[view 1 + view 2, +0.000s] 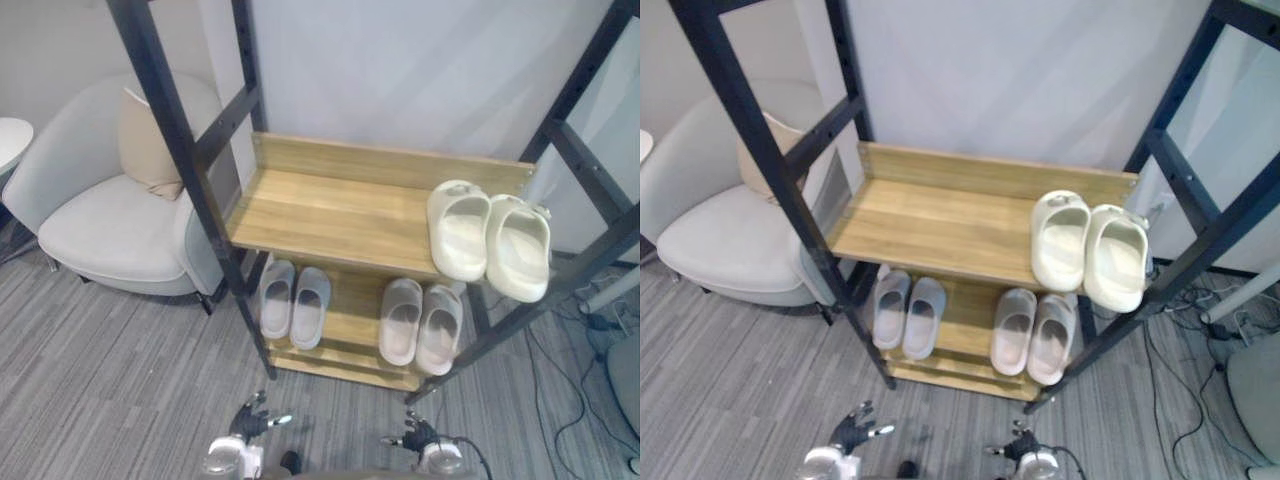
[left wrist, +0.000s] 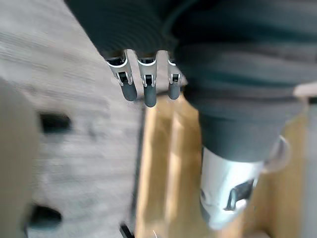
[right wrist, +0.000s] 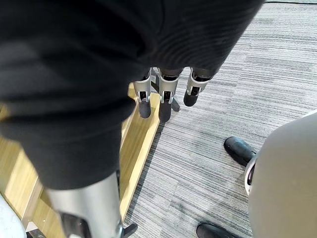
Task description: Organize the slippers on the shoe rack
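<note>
Three slipper pairs on shoe rack, toes rearward

Six slippers in all: two chunky cream foam slippers, two pale grey soft slippers and two pinkish-beige soft slippers

One black metal-framed shoe rack with two light wooden shelves, an upper shelf and a lower shelf

One pale grey upholstered armchair and one beige cushion

One left hand and one right hand

grey striped carpet, pale armchair with cushion, white wall.
</note>
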Available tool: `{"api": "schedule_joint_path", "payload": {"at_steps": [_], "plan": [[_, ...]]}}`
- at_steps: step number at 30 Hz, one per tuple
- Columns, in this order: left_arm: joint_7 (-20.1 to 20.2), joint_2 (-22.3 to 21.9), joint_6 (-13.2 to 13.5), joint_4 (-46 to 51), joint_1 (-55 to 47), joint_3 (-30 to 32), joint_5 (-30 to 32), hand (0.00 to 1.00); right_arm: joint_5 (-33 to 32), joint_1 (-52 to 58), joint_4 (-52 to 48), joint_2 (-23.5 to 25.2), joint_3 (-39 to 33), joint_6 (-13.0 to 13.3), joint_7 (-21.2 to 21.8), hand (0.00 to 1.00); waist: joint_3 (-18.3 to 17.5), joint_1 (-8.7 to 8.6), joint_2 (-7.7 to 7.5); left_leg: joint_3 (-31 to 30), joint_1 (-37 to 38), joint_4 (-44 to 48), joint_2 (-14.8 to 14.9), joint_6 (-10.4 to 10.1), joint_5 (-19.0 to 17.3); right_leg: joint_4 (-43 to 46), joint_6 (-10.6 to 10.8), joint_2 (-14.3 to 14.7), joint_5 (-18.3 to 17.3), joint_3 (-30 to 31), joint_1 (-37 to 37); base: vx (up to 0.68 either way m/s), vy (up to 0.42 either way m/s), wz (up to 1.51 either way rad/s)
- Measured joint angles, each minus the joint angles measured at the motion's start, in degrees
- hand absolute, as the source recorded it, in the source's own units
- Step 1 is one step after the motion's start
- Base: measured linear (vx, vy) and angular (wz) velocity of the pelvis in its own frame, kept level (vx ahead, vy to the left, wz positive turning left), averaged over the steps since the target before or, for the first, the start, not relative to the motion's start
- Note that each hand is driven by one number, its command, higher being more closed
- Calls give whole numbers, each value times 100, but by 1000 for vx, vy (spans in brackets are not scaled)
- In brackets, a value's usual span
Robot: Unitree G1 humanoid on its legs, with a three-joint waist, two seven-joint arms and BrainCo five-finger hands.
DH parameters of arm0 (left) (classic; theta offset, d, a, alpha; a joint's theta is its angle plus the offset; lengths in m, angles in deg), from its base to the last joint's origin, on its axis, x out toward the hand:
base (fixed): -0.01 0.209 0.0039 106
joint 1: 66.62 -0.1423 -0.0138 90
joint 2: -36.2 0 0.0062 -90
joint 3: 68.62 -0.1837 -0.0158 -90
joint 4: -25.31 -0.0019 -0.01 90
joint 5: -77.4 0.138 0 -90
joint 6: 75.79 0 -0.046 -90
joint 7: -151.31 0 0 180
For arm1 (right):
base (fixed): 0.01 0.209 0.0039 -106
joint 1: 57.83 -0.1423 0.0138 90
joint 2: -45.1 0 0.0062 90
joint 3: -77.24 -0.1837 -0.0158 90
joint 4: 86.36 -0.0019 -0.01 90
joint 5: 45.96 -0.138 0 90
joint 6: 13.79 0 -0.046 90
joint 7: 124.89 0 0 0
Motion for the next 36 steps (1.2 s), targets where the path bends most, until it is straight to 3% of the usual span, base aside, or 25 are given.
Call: {"api": "schedule_joint_path", "payload": {"at_steps": [11,14,15,16,17,18,20,22,23,24,25,28,30,32,33,34,35,36], "plan": [[-279,-178,139,-209,9,653,40,0,1,-95,11,113,0,11,-12,0,97,69,-77,177,30,-47,37,1,-91,168,34,1,-129,215,-181,47,5,-11],[-289,-212,217,-198,35,694,22,0,8,-210,24,159,14,9,-8,0,177,142,-79,166,-50,269,4,52,-365,1658,125,-406,-761,327,-696,74,41,3],[-305,-223,211,-214,68,686,29,0,17,-250,28,169,25,6,-1,0,229,154,-31,99,-40,361,14,43,-427,2249,138,-529,-824,419,-864,79,42,55],[-334,-223,217,-194,84,683,29,0,92,-334,27,205,81,4,2,0,309,154,2,-163,-67,590,13,71,-499,3268,87,-636,-811,987,-1199,44,21,60],[-338,-215,214,-194,89,676,30,0,107,-339,27,212,100,5,2,0,321,155,8,-219,-70,613,7,76,-499,3372,85,-633,-811,1096,-1237,133,-50,120],[-376,-191,211,-192,102,663,32,0,177,-356,24,236,239,9,5,0,323,167,-23,-626,-106,696,-25,80,-494,3612,38,-509,-1073,1824,-1381,94,-68,102],[-423,-149,208,-194,167,671,35,0,190,-450,8,237,245,31,-5,0,311,157,-72,-1089,-369,828,-73,9,-439,3318,39,-206,-1402,2562,-1407,112,-153,150],[-498,-122,207,-198,227,674,36,0,177,-577,-8,201,232,61,-40,0,357,165,-162,-1695,-655,905,-269,-106,-357,2638,46,20,-1474,3119,-1368,80,-254,163],[-520,-144,201,-209,238,674,35,0,171,-623,-18,181,229,71,-51,0,375,175,-175,-1798,-683,924,-305,-137,-360,2567,48,1,-1542,3126,-1287,45,-251,129],[-536,-171,204,-205,275,682,22,0,165,-719,-48,175,230,75,-77,0,423,232,-77,-1992,-784,906,-314,-220,-310,2309,83,-5,-1610,3086,-1163,12,-233,93],[-537,-300,206,-216,336,676,25,0,154,-912,-94,88,232,77,-111,0,528,294,133,-2238,-964,905,-257,-329,-240,1938,45,55,-1613,2768,-1002,-4,-224,87],[-541,-547,234,-324,429,629,9,0,154,-1073,-104,-12,261,85,-134,0,589,318,441,-2786,-1260,883,-84,-558,-93,1475,-135,316,-1414,2169,-824,-56,-185,95],[-542,-553,255,-327,463,625,0,0,152,-1078,-105,20,296,87,-150,0,660,334,450,-2847,-1264,802,15,-630,19,1391,-170,397,-1393,1920,-690,-37,-94,79],[-539,-513,250,-344,480,530,12,0,150,-1108,-123,36,294,108,-189,0,693,323,414,-2007,-1404,500,32,-382,576,1373,-302,330,-1310,1593,-727,-66,-55,72],[-538,-460,252,-373,499,508,25,0,148,-1063,-128,17,274,131,-220,0,686,271,354,-881,-1532,666,68,-124,474,1311,-349,244,-1278,1391,-821,-78,-21,67],[-539,-464,220,-436,596,513,81,0,146,-1047,-161,-20,245,131,-251,0,702,242,435,236,-1722,1214,196,132,101,1359,-348,188,-1265,1216,-851,-94,-8,95],[-539,-476,198,-540,669,500,157,0,145,-959,-227,-40,240,120,-263,0,719,194,435,1120,-1850,1752,358,303,-261,1458,-343,122,-1268,952,-850,-55,25,113],[-539,-466,209,-544,669,451,200,0,137,-855,-262,-26,239,102,-259,0,711,163,468,1641,-1869,2123,498,340,-434,1627,-307,58,-1312,699,-843,-75,75,120]]}}
